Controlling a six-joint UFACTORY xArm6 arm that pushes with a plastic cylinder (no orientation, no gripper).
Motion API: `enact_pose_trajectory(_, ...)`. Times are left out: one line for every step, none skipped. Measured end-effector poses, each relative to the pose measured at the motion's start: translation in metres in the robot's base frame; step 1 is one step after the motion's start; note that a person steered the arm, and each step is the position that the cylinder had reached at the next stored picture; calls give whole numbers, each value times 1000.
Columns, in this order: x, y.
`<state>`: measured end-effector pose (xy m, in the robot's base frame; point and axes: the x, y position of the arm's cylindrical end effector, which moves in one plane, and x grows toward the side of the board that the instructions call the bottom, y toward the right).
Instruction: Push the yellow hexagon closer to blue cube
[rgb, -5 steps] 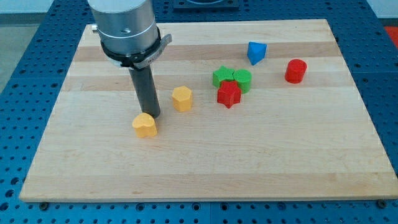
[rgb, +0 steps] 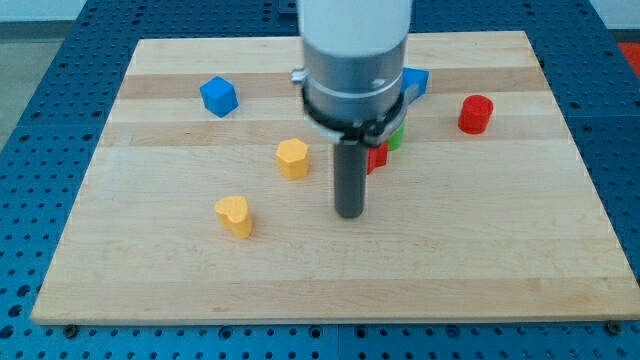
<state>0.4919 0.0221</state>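
Near the middle of the wooden board (rgb: 480, 250), my tip (rgb: 349, 214) rests on bare wood, touching no block — it is a plain rod end with nothing to open or close, and it stands apart from everything.

Yellow hexagon (rgb: 292, 158): a short six-sided block, flat top, warm yellow, sitting upright. It lies at about 10 o'clock from my tip, near but with clear wood between them.

Blue cube (rgb: 218, 96): at roughly 10 o'clock from the hexagon, well apart from it, toward the view's top left. It is turned slightly so a corner faces the view's bottom.

Other blocks:
- Yellow heart-shaped block (rgb: 234, 215), at about 8 o'clock from the hexagon, a clear gap between the two; it sits at 9 o'clock from my tip.
- Red cylinder (rgb: 476, 114), at 2 o'clock from my tip, well apart, alone near the view's right side.
- A second blue block (rgb: 416, 81) at 1 o'clock, partly hidden behind the arm's metal body (rgb: 354, 70) — shape cannot be made out.
- A red block (rgb: 378, 155) and a green block (rgb: 397, 137) just beside the rod at 1 o'clock, both largely covered by the arm; shapes unclear, and whether they touch each other cannot be told.
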Motion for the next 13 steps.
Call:
enact_pose_trajectory(-30, 3)
enact_pose_trajectory(-52, -2)
enact_pose_trajectory(-52, -37)
enact_pose_trajectory(-45, -67)
enact_pose_trajectory(-44, -86)
enact_pose_trajectory(-43, -118)
enact_pose_trajectory(-40, -128)
enact_pose_trajectory(-33, -132)
enact_pose_trajectory(-24, -152)
enact_pose_trajectory(-64, -155)
enact_pose_trajectory(-80, -155)
enact_pose_trajectory(-84, -155)
enact_pose_trajectory(-84, -155)
